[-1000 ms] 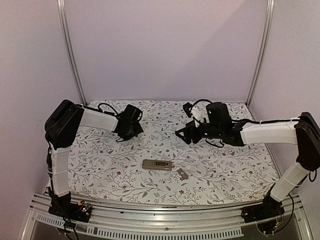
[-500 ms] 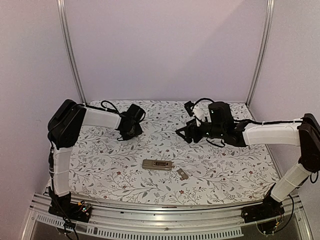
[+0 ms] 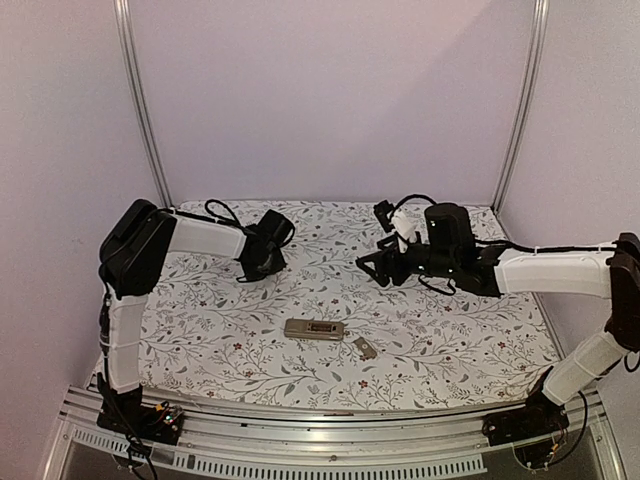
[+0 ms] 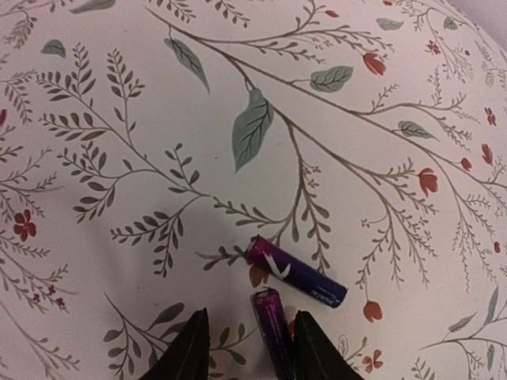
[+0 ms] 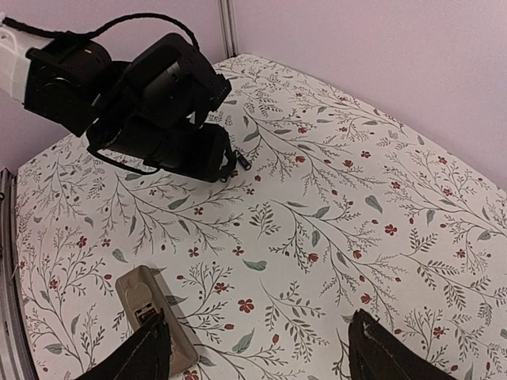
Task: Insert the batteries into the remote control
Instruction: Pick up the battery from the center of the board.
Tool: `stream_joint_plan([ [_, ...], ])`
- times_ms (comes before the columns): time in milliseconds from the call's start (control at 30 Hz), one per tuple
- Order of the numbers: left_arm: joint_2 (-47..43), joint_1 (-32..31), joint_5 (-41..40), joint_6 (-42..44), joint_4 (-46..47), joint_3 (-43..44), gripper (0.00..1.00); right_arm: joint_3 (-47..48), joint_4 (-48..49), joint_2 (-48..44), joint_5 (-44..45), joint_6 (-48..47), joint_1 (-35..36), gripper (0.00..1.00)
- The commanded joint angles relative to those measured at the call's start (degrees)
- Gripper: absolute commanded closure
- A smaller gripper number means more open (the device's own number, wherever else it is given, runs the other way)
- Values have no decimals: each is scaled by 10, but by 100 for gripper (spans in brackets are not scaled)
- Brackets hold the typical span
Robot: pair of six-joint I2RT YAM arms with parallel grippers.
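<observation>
Two dark purple batteries lie on the floral cloth at the back left. One battery [image 4: 295, 271] lies crosswise just ahead of my left gripper [image 4: 252, 348]. The other battery [image 4: 273, 328] lies between its open jaws, close against the right finger [image 4: 317, 348], with a gap to the left finger. The remote control [image 3: 314, 329] lies back up at mid-table, its dark battery recess showing. In the right wrist view the remote control [image 5: 150, 313] sits by the left fingertip. My right gripper [image 3: 375, 268] hovers open over the cloth with nothing between its fingers.
A small flat tan-grey cover piece [image 3: 365, 348] lies just right of the remote. The left arm's wrist [image 5: 170, 134] fills the upper left of the right wrist view. Metal frame posts [image 3: 140, 110] stand at the back corners.
The left jaws have narrowed around the battery between them. The left wrist has shifted slightly right and back. The right gripper has drifted a little upward.
</observation>
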Motion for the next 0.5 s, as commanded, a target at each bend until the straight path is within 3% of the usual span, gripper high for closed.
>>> stream_joint_plan([
  [0,16,-7,29,0,-62,-41,66,-11,10,-23,14,-15,2,24],
  [200,35,-2,40,6,-72,-27,79,-18,11,-36,19,-23,3,24],
  [467,-11,-2,44,-1,-70,-77,100,-45,18,-72,40,-32,2,23],
])
